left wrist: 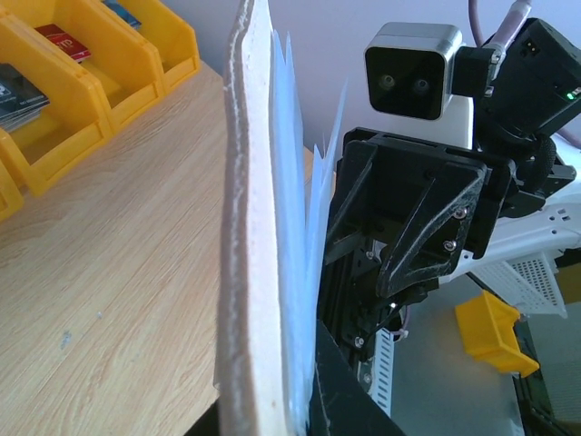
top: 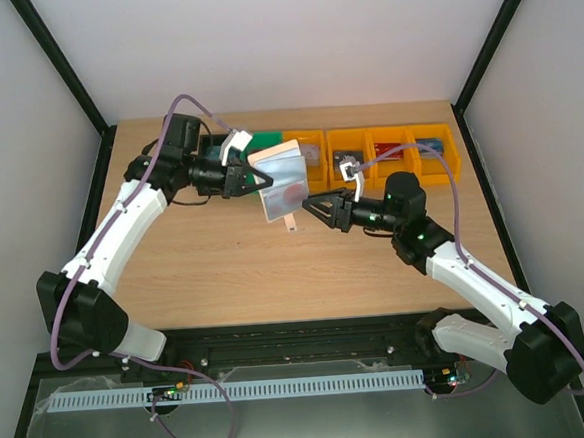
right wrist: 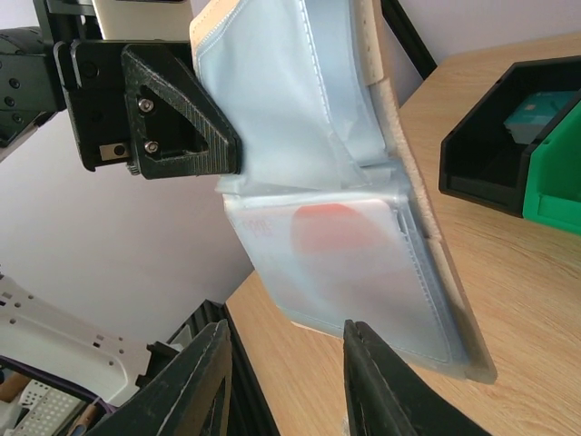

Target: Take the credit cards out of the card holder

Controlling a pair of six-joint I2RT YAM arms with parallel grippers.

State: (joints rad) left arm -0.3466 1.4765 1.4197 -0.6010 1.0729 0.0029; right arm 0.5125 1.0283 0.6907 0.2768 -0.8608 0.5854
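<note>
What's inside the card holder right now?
One card with a red patch shows through the lower sleeve of the card holder; frosted plastic blurs it, other sleeves' contents are hidden.

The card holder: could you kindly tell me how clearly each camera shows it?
Top external view: the card holder is small but evenly lit; left wrist view: edge-on and very close, its rim looks soft; right wrist view: the sleeves are cloudy, so the card inside shows only as a hazy red patch.
</note>
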